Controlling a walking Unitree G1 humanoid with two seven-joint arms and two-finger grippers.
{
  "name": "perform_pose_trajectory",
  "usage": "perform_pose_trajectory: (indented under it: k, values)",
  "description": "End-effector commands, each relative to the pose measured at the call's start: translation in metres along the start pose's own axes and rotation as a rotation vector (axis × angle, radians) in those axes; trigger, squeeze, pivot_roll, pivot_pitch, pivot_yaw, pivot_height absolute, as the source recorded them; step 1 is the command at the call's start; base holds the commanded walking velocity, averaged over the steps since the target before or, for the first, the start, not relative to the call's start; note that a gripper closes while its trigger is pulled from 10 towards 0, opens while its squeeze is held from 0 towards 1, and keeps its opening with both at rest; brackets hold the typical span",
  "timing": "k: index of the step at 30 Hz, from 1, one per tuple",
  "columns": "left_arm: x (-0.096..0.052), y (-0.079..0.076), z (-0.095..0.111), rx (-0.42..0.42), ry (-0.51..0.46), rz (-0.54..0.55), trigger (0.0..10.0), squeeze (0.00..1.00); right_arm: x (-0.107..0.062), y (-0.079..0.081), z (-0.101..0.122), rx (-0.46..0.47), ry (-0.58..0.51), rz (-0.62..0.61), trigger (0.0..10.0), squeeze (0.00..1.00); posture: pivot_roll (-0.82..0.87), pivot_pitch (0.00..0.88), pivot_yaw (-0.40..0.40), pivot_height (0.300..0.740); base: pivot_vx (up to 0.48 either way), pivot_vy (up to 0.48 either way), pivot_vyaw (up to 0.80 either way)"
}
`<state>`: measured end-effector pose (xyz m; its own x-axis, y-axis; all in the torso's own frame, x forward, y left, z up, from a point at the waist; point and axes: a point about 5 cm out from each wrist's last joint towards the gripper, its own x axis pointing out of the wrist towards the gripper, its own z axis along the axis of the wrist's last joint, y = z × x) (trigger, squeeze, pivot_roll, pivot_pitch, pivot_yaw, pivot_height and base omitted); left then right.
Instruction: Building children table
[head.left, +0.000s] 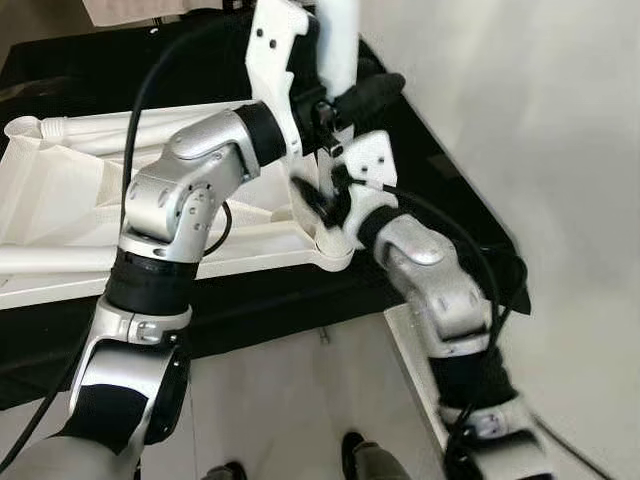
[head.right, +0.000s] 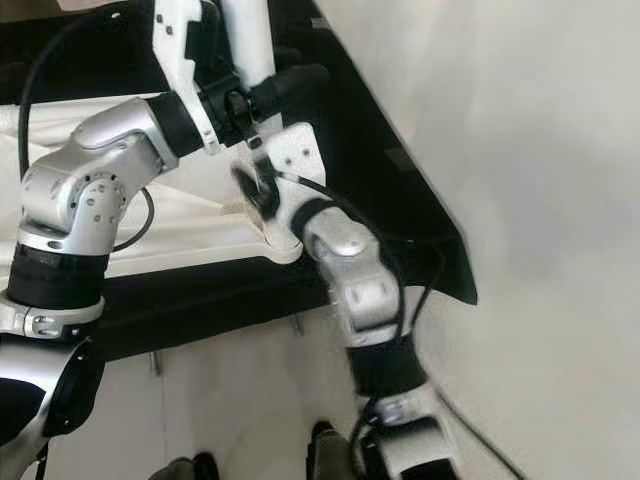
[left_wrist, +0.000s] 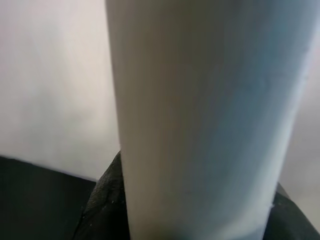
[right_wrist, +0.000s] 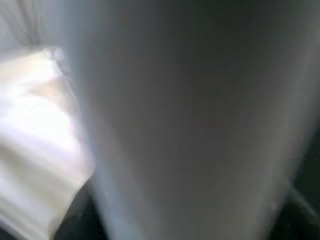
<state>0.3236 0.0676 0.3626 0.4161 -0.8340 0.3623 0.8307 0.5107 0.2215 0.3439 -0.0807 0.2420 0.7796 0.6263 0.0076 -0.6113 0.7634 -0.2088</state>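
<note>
Both my grippers on the upright white table leg at the corner of the tabletop.

My left gripper (head.left: 352, 100) is closed around the white table leg (head.left: 338, 40), its black fingers (head.left: 372, 92) wrapped across the tube high up; my left wrist view has the pale leg (left_wrist: 200, 120) right against the lens. My right gripper (head.left: 318, 200) sits lower on the same leg, just above the corner, but whether its fingers are clamped or parted I cannot tell, since they are blurred. The leg stands upright at the right near corner of the white tabletop (head.left: 60, 200), which lies flat on a black surface (head.left: 270, 300). A second white leg (head.left: 100, 130) lies along the tabletop's far edge. Pale floor (head.left: 280, 400) runs below the black surface, and a white wall (head.left: 540, 120) rises at my right.
</note>
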Motion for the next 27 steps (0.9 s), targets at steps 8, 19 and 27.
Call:
perform_pose_trajectory:
  k: [8, 19, 27]
  values:
    - [0.006, -0.011, -0.007, -0.02, 0.031, -0.062, 0.0, 0.0, 0.006, 0.004, 0.012, -0.013, -0.048, 0.113, 10.0, 1.0, -0.29, 0.251, -0.027, 0.74, 0.0, 0.0, 0.0]
    - [0.014, -0.025, -0.013, -0.026, 0.044, -0.147, 0.0, 0.0, 0.01, -0.022, 0.04, -0.095, -0.039, 0.708, 0.0, 0.0, -0.29, 0.267, -0.009, 0.74, 0.0, 0.0, 0.0]
    - [0.017, -0.026, -0.011, -0.017, 0.044, -0.173, 0.0, 0.0, 0.011, -0.02, 0.038, -0.107, -0.017, 0.772, 0.0, 0.0, -0.29, 0.264, -0.001, 0.74, 0.0, 0.0, 0.0]
